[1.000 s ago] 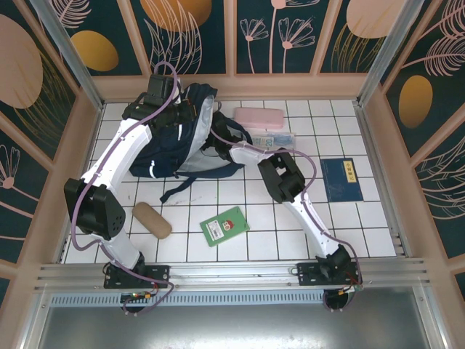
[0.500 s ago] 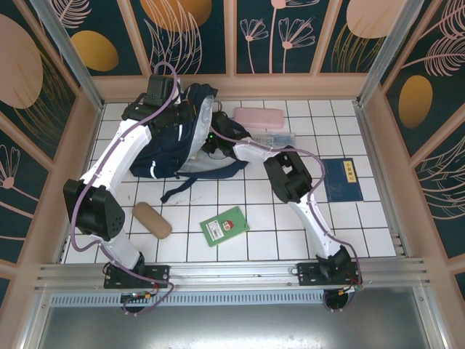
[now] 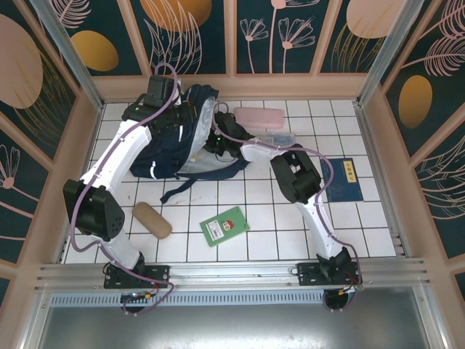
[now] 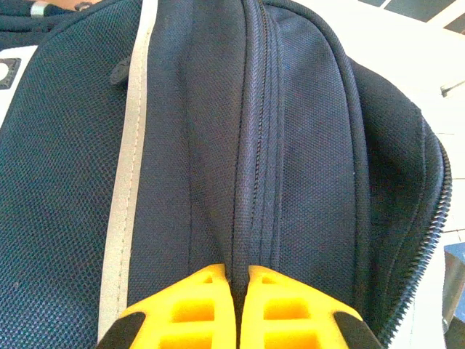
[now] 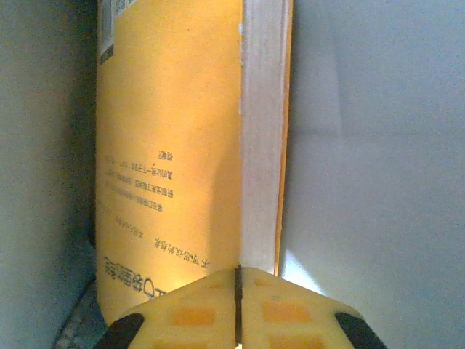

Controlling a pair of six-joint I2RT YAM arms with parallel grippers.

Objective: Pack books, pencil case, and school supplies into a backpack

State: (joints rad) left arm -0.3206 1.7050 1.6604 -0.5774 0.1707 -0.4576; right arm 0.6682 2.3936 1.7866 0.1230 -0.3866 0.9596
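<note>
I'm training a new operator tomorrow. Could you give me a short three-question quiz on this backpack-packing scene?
1. True or false: the green book lies inside the backpack.
2. Which book stands right at the right gripper in its wrist view? A. navy B. yellow C. black
3. Short answer: what are the left gripper's jaws shut on?

Key
1. False: it lies on the table, outside the backpack.
2. B: the yellow book.
3. The backpack's fabric, along a zip seam.
</note>
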